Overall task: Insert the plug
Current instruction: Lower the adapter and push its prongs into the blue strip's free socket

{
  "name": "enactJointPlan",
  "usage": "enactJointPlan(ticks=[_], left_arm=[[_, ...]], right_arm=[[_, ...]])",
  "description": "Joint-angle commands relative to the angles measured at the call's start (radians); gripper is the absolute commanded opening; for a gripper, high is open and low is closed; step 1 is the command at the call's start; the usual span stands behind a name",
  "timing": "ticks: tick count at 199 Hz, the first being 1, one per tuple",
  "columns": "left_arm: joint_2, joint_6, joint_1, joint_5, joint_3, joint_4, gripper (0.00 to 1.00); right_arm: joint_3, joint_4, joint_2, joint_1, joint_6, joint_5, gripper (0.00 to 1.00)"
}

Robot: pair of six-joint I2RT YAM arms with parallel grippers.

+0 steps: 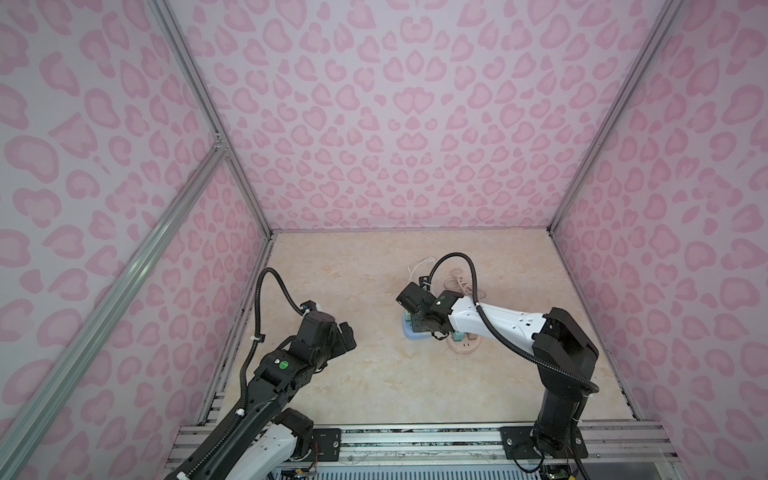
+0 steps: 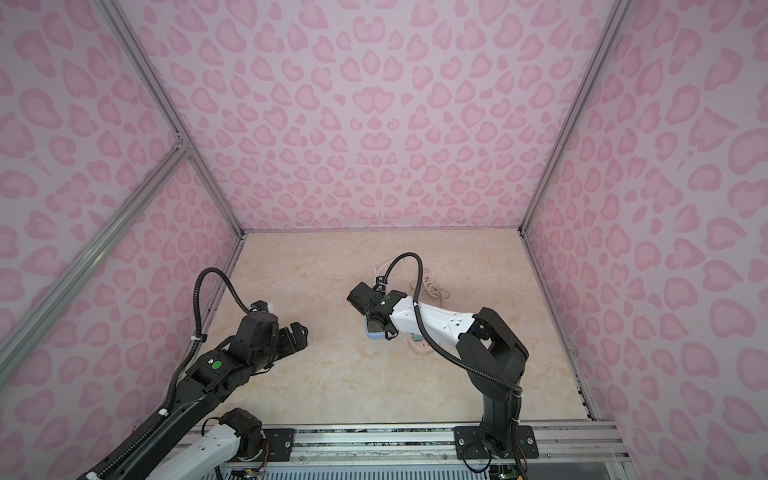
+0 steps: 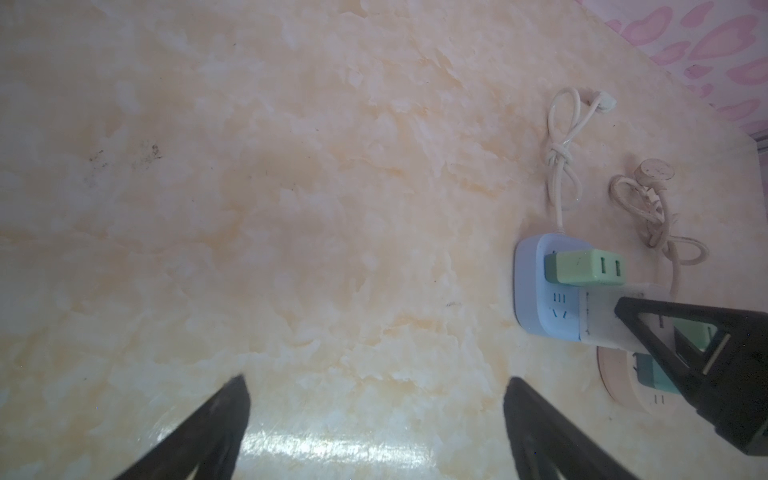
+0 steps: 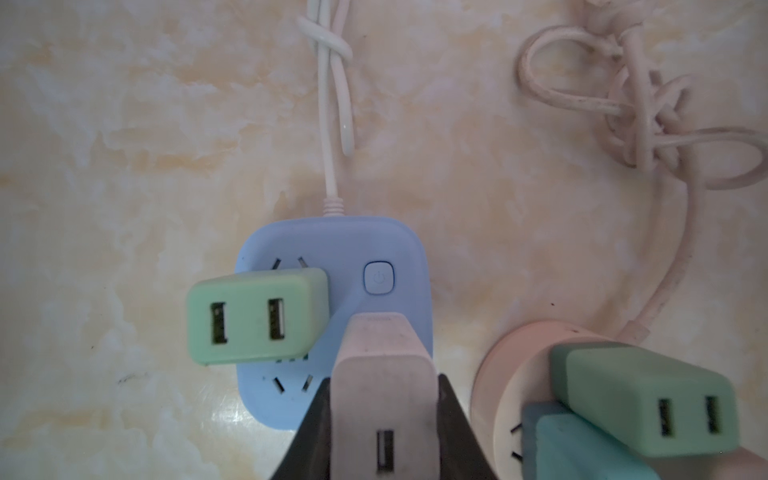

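The right end effector (image 4: 384,388) is pinched on the pale plug (image 4: 382,357), which is held over the blue power strip (image 4: 399,245) near the middle of the worktop (image 1: 374,374). The plug's long axis is kept roughly upright. Its USB port is turned up toward the wrist camera, and its hidden prongs are presumably aimed down at the strip's face. A green adapter (image 4: 253,316) is already seated just beside it, so a snag on that body is risked. If the prongs are misaligned, the unbraced strip could be shoved aside. In a top view, the left end effector (image 1: 347,334) is seen spread and empty, at about 9 o'clock from the strip, well apart.
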Motion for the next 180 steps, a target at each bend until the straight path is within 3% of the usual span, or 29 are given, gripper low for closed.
enactJointPlan(ticks=[1,78,121,180], left_arm=[[0.015,0.010,0.000,0.000,0.002,0.042,0.97],[0.080,0.057,0.000,0.009,0.085,0.014,0.97],[0.085,0.048,0.000,0.022,0.082,0.032,0.98],[0.080,0.047,0.000,0.028,0.084,0.030,0.97]], right_arm=[[-0.049,-0.092,0.050,0.005,0.064,-0.066,0.00],[-0.027,-0.111,0.030,0.015,0.101,-0.129,0.00],[-0.013,-0.117,0.001,0.004,0.090,-0.136,0.14],[0.042,-0.167,-0.008,-0.005,0.035,-0.139,0.44]])
